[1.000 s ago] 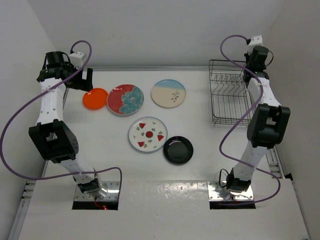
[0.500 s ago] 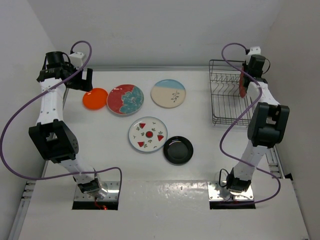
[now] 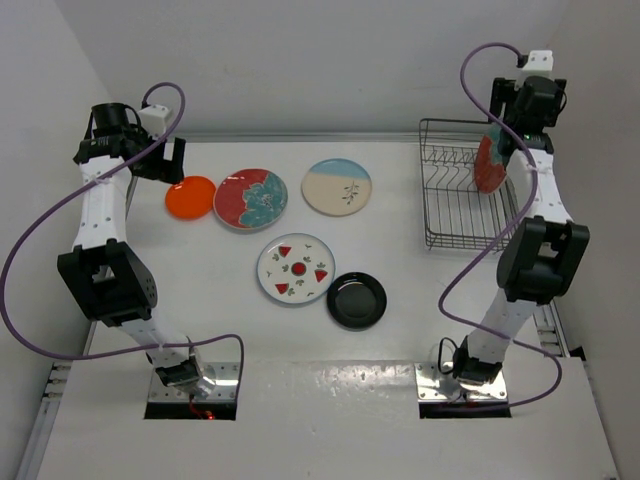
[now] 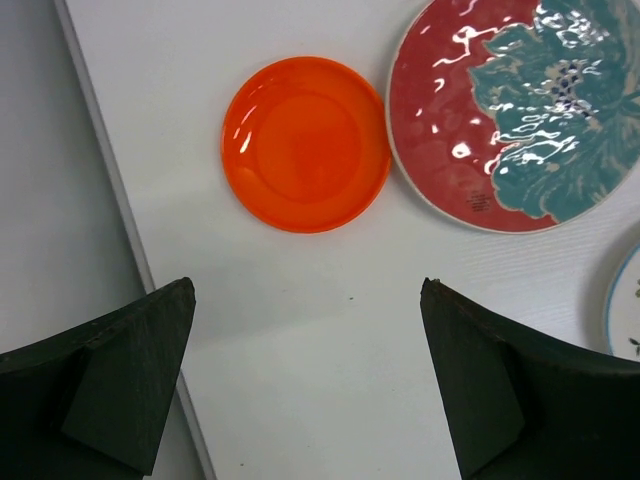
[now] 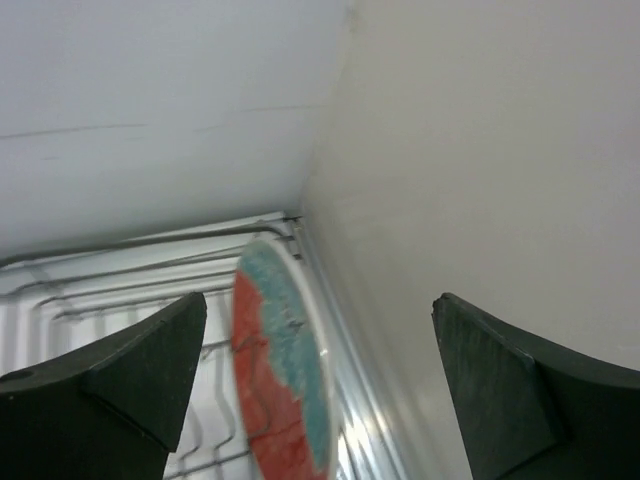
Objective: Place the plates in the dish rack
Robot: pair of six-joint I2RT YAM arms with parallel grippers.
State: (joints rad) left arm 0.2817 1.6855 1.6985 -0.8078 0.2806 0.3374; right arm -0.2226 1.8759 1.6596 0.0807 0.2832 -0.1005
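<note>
Right arm has risen since a second ago | red plate (image 3: 488,163) stands on edge in rack (image 3: 450,215), toward its right side | right gripper (image 5: 320,300) wide, above that plate, neither finger touching it | left gripper (image 4: 307,287) wide, over orange plate (image 4: 305,143) flat on table (image 3: 200,290)

Worktop (image 3: 230,330): white, matte. A glossier white panel (image 3: 330,395) runs along its near edge. There are two dark rectangular cutouts in that panel, one by the near-left corner (image 3: 165,408) and one by the near-right corner (image 3: 495,408). A small red glow (image 3: 203,410) shows in the left one. Grey metal rail (image 3: 45,405) along the left edge, a second (image 3: 552,320) along the right edge. Plain white walls stand at the back (image 3: 300,60), left (image 3: 35,60) and right (image 3: 600,200).
</note>
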